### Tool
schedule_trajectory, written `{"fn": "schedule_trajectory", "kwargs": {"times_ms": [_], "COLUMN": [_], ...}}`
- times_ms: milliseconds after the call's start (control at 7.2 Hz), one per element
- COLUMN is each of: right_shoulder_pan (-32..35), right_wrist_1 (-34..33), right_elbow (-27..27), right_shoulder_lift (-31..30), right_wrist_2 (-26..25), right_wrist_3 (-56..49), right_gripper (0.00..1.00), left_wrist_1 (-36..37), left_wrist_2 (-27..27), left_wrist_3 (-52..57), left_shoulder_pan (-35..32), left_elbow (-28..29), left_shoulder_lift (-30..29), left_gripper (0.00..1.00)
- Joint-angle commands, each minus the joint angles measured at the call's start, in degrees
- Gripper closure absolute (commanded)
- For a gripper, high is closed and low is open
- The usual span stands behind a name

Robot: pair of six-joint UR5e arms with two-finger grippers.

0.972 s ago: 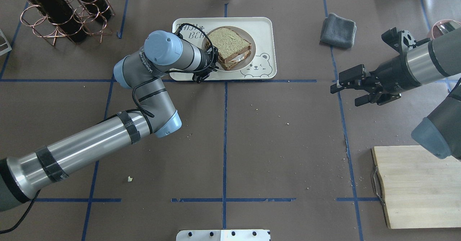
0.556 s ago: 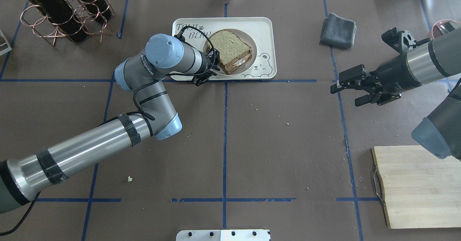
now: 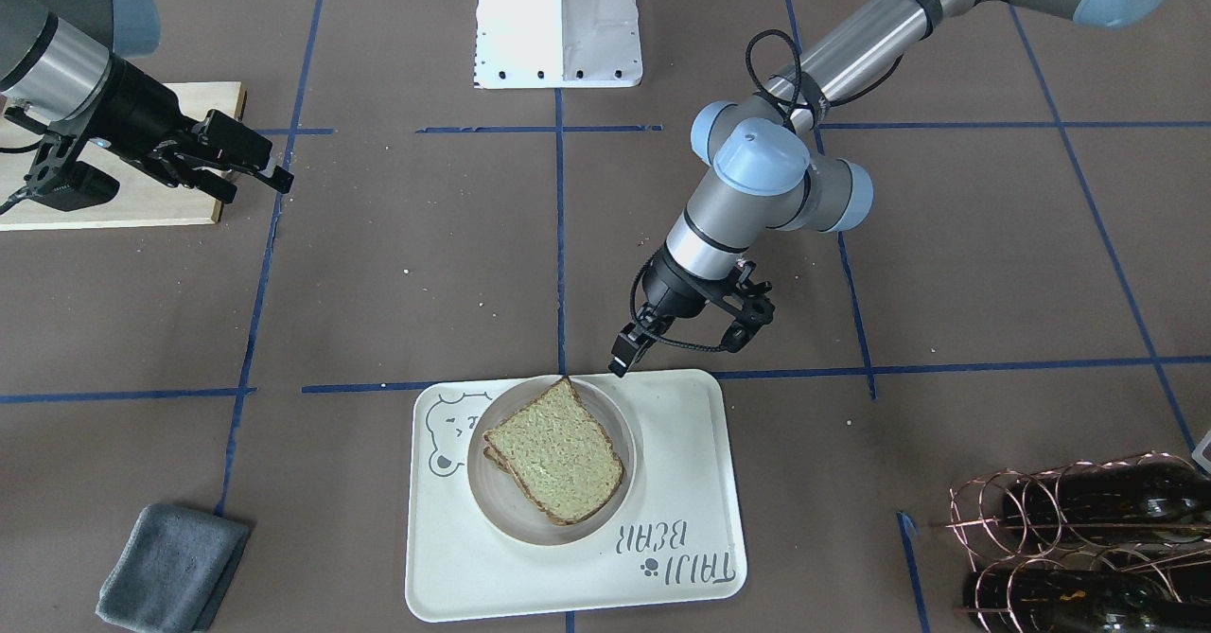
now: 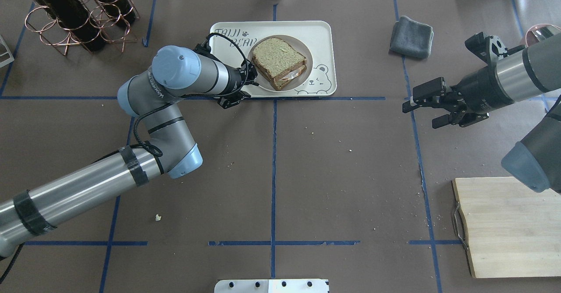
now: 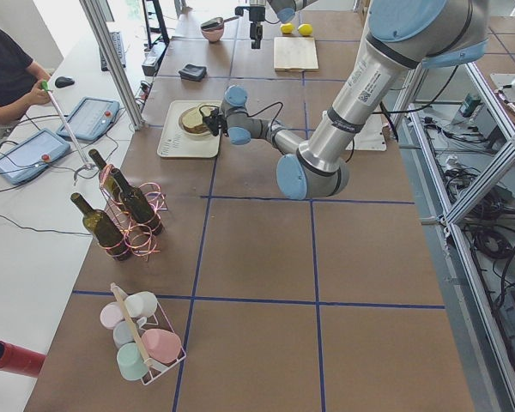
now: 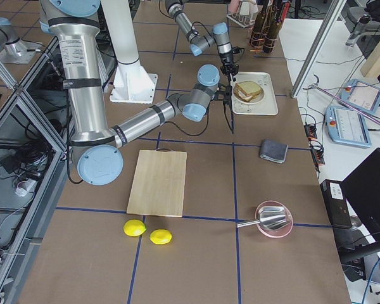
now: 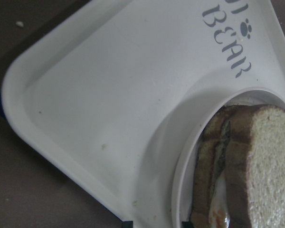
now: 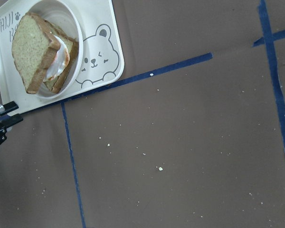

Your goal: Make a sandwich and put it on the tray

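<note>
The sandwich point(image 4: 278, 60), two tan-green bread slices with white egg showing between them point(image 8: 60, 51), lies on a round plate point(image 4: 308, 52) set in the cream tray point(image 4: 320, 30) with the bear drawing. It also shows in the front view point(image 3: 556, 453) and the left wrist view point(image 7: 256, 166). My left gripper point(image 4: 250, 77) hangs just off the plate's near-left rim, over the tray's edge point(image 3: 622, 359), open and empty, clear of the bread. My right gripper point(image 4: 419, 115) is open and empty, hovering over the table well to the right of the tray.
A folded grey cloth point(image 4: 412, 37) lies right of the tray. A wooden cutting board point(image 4: 508, 227) is at the near right, with two lemons point(image 6: 134, 228) to its right. A wire rack of wine bottles point(image 4: 79, 17) stands far left. A pink bowl point(image 4: 541, 32) sits far right.
My left gripper has drawn back from the sandwich's left edge, toward the near-left of the tray. The sandwich stays on the plate. The right arm has not moved.
</note>
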Motion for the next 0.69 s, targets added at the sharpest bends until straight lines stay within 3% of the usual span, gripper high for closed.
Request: {"fn": "schedule_trajectory", "kwargs": {"times_ms": [0,278,556], "right_shoulder_pan": [6.9,13.0,18.3], "right_wrist_1": [-0.6,-0.6,-1.3], "right_elbow": [-0.3,-0.2,-2.8], "right_shoulder_lift": [-2.0,-8.4,-15.0], "right_wrist_2": [2.3,3.1,3.1], "right_wrist_3": [-0.4,-7.0,-24.7], "right_gripper": [0.0,0.0,0.0], "left_wrist_1": [2.9,8.1,7.7], "left_wrist_2": [-3.8,-4.0,-11.2], "left_wrist_3": [7.2,26.6,48.5], "left_shoulder_pan": [-1.4,-1.5,-8.7], "left_elbow": [-15.5,-30.6,-34.6], "left_shoulder_lift": [11.8,25.6,38.0], "left_gripper": [0.56,0.56,0.53]}}
